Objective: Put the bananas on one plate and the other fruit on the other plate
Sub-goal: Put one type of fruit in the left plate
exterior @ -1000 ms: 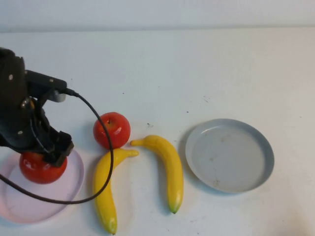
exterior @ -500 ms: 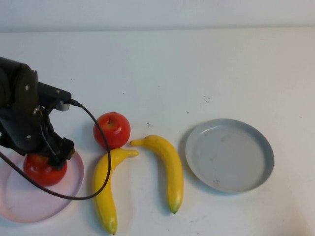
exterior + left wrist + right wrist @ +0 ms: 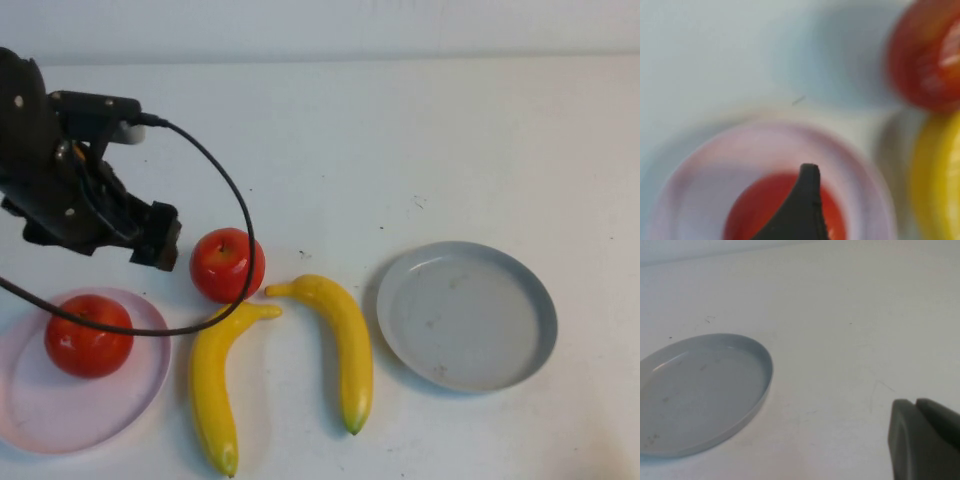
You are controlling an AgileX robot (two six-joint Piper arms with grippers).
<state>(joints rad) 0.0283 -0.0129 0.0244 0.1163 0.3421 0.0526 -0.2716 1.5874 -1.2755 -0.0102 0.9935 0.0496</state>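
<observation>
Hovering just beside the loose apple (image 3: 227, 264), left gripper (image 3: 155, 236) jaws state unclear, should straddle it squarely before carrying to pink plate (image 3: 120, 405); right gripper (image 3: 922, 440) parked near grey-blue plate (image 3: 520, 290), jaws look together.
</observation>
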